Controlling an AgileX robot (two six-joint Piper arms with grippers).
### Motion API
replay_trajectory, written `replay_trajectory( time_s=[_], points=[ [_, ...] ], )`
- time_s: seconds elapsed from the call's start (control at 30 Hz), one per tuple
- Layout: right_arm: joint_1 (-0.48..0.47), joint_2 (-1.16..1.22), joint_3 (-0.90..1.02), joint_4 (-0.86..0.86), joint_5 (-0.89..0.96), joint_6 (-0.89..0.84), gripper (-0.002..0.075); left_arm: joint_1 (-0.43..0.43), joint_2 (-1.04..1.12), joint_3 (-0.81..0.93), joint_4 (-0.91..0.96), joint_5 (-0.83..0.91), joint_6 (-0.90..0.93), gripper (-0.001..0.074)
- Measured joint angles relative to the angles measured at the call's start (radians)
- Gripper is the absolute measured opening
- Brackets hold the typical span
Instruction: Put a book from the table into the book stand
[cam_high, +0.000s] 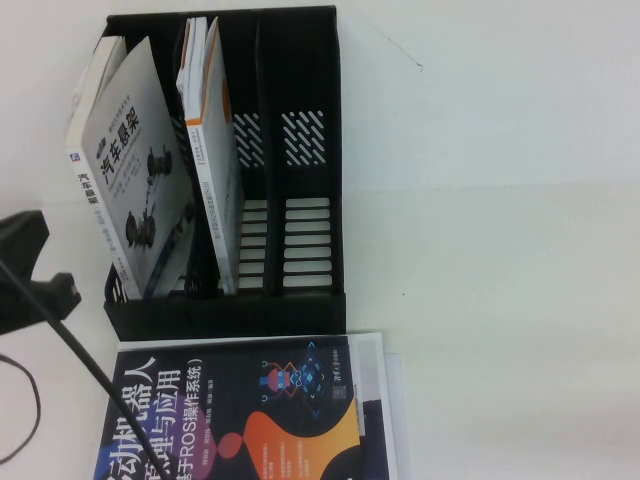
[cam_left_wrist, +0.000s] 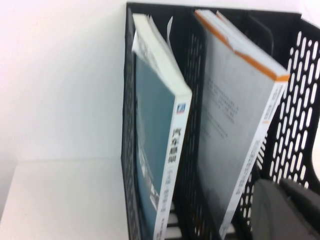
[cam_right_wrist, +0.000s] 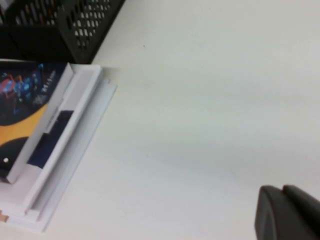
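White table (cam_high: 520, 250) carries your book stand (cam_high: 310, 300); the book (cam_high: 212, 150) stands slotted inside, beside your left gripper (cam_left_wrist: 287, 210). Right gripper (cam_right_wrist: 287, 212) hovers apart. Neither grip can be told.

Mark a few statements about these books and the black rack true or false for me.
The orange-edged book stands in the book stand. True.
All three slots hold books. False: the right slot is empty.
The black-covered book lies flat before the stand. True.
The right gripper holds a book. False: it is over bare table.
The left gripper is close to the stand. True.
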Motion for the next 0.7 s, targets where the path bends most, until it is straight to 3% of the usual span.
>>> replay_trajectory(
  time_s=[0.7],
  points=[
    [0.0, 0.0, 0.0, -0.004, 0.024, 0.0, 0.0002, 0.0, 0.111, 0.062, -0.001, 0.016, 0.0, -0.0002]
  ],
)
